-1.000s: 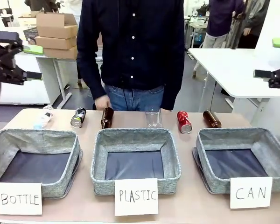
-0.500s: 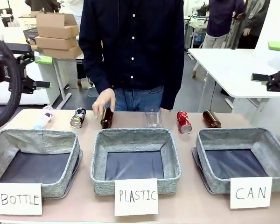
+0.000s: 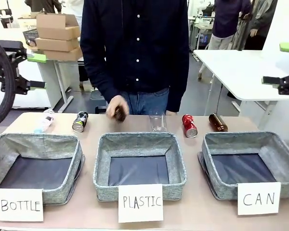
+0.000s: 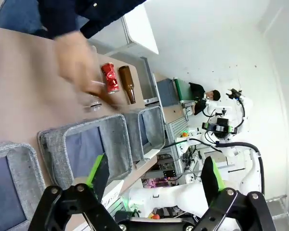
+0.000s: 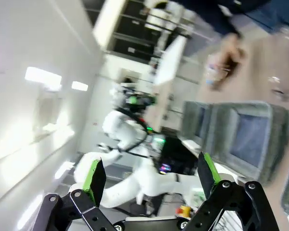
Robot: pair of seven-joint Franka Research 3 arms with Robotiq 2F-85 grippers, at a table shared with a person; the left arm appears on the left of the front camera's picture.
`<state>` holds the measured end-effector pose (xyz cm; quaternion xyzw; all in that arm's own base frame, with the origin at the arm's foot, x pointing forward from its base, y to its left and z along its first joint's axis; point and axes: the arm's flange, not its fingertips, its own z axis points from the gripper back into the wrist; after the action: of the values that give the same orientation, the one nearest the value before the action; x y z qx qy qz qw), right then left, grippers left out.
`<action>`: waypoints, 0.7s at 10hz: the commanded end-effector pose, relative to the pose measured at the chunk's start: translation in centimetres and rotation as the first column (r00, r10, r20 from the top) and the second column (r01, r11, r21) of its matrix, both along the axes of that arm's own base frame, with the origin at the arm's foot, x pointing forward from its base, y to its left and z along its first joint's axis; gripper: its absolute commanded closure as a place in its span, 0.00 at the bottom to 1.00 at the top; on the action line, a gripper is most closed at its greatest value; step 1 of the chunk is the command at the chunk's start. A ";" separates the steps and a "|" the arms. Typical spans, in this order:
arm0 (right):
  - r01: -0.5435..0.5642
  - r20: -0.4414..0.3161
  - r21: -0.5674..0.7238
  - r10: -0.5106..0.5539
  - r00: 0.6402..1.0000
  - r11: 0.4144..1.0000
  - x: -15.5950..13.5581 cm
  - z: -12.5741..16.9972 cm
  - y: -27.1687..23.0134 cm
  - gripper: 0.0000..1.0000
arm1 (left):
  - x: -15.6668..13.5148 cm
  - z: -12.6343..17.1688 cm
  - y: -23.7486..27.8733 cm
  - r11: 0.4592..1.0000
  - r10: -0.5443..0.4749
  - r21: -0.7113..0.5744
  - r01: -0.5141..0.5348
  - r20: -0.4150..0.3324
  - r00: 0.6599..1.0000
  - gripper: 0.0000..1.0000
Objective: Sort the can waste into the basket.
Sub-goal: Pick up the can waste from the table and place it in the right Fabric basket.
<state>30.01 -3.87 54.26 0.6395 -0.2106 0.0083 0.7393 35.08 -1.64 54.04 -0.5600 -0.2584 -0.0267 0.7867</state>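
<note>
At the far left of the front view, the left arm hangs above the bench [image 3: 195, 207]. In the left wrist view, the left claw [image 4: 154, 179] is spread wide with nothing between its green pads.

On the bench's far side, behind the bin carded "BOTTLE" [image 3: 36, 163], the black-blue can [image 3: 80, 121] lies on its side with its silver end toward the camera. To its right, the person's hand [image 3: 114, 106], blurred, grips a brown bottle [image 3: 119, 114].

Further right lies the red can [image 3: 189, 125], small, dented and tilted, just beside a second brown bottle [image 3: 218, 122]. Both sit just behind the basket [image 3: 241, 138], a grey woven bin with dark lining and a white card reading "CAN" [image 3: 258, 198].

In the right wrist view, the right claw [image 5: 149, 179] is also spread wide and holds nothing.
</note>
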 end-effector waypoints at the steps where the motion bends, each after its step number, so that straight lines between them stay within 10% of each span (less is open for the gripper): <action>1: 0.081 -0.064 -0.467 -0.126 0.990 0.880 4.8 1.1 4.9 0.00 | 0.3 -0.2 -0.3 1.000 -0.004 -0.017 0.005 0.030 1.000 0.00; 5: 0.137 0.018 -0.946 -0.375 0.927 0.294 16.8 -3.0 12.3 0.00 | 0.3 -0.2 -0.3 1.000 -0.004 -0.017 0.005 0.030 1.000 0.00; 6: 0.095 -0.003 -0.962 -0.359 0.933 0.254 17.5 -4.3 12.9 0.00 | 0.3 -0.2 -0.3 1.000 -0.004 -0.017 0.005 0.030 1.000 0.00; 7: 0.054 -0.045 -0.941 -0.283 0.958 0.334 17.2 -4.9 13.3 0.00 | 0.3 -0.2 -0.3 1.000 -0.004 -0.017 0.005 0.030 1.000 0.00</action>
<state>47.01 9.33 48.06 0.1475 -0.2388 0.0023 0.9598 35.25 -1.72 53.95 -0.5600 -0.2578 -0.0269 0.7870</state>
